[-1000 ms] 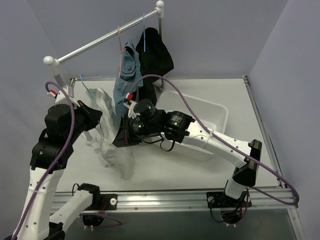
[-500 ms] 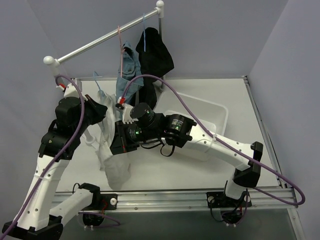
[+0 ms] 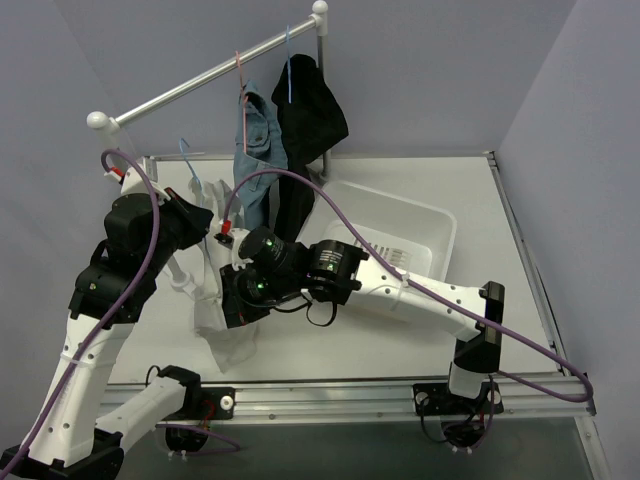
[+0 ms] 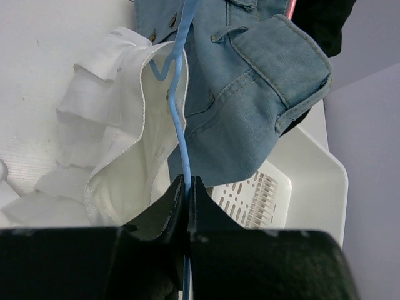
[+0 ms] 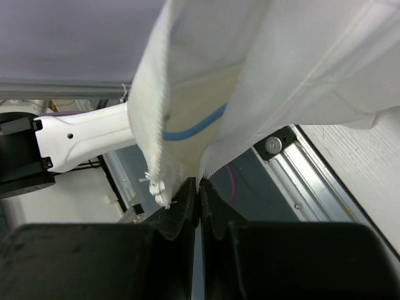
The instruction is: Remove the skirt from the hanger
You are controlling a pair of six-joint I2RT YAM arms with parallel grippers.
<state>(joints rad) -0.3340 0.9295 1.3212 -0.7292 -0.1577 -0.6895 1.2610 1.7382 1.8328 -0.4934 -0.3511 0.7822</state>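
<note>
In front of the denim garment (image 3: 255, 140), the skirt (image 3: 312, 105) is between the two grippers, left gripper (image 4: 187, 187) clenched on the second blue hanger (image 4: 178, 106), right gripper (image 5: 198, 186) pinching the skirt.

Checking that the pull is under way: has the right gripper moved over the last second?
Yes. The right gripper, shut on the skirt, has shifted away from the white tub, toward the table's near edge.

Denim garment (image 3: 256, 135) crowds the skirt (image 3: 312, 105) on the right; left side clear of garments.
</note>
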